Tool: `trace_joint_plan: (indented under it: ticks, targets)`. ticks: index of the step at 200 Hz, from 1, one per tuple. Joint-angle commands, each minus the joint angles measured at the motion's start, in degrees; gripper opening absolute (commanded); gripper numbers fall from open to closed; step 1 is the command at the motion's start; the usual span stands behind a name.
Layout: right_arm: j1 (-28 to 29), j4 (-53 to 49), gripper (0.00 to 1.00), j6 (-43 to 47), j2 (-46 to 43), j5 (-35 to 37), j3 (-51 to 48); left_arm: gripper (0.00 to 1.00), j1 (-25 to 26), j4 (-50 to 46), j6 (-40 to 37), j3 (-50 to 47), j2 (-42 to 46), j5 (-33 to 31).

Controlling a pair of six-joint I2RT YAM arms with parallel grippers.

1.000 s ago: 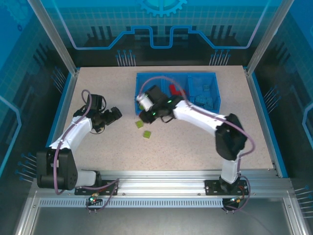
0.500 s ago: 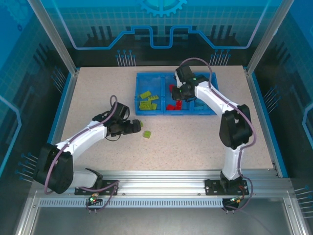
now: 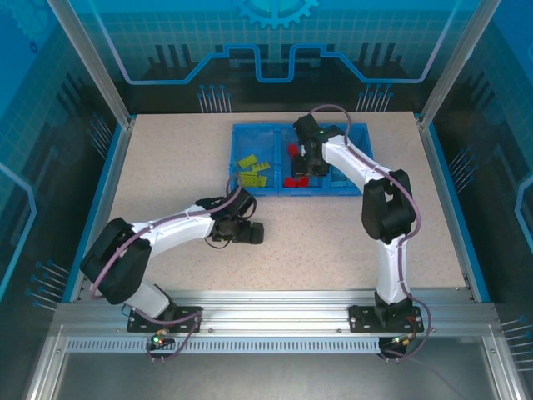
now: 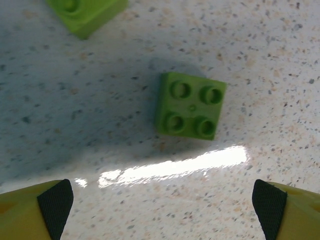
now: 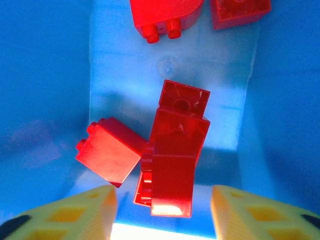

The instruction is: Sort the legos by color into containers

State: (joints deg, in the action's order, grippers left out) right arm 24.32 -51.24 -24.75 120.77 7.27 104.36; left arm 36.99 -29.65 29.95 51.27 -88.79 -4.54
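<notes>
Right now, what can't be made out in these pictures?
- Left wrist view: a second green brick is cut off by the top edge.
- Right wrist view: a red brick and its neighbour are cut off by the top edge. Glare whitens the near end of the nearest red brick.
- Top view: the right arm covers most of the right compartment, so its contents can't be told.

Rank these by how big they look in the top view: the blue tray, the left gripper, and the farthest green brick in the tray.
1. tray
2. left gripper, probably nearer the camera, yet the order is clear
3. green brick
</notes>
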Motion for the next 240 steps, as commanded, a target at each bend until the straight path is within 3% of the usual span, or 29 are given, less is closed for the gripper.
trace_joint_plan:
  ticks: [1, 18, 68, 143, 196, 240]
  targets:
    - [0.1, -1.2, 0.64, -0.3, -2.4, -0.6, 0.3, 0.97, 0.9, -0.1, -0.9, 2.8, -2.7, -1.3]
    - [0.4, 0.2, 0.71, -0.2, -5.0, -1.4, -1.5, 0.96, 1.1, -0.1, -1.2, 4.2, -4.7, -2.0]
    - [0.6, 3.9, 0.74, -1.4, -12.0, -4.1, -6.6, 0.86, 1.6, -2.5, -2.8, 9.6, -12.0, -5.6]
    - [-0.2, 4.9, 0.75, -2.0, -16.5, -3.5, -9.5, 0.33, 1.9, -3.6, -3.4, 11.8, -13.8, -6.2]
    - [-0.5, 7.3, 0.75, -2.7, -19.9, -4.2, -14.4, 0.3, 1.2, -5.0, -4.0, 16.8, -9.8, -7.2]
    - [-0.4, 12.5, 0.75, -2.2, -25.8, -4.9, -23.4, 0.31, -4.2, -5.1, -6.7, 27.3, -9.5, -6.3]
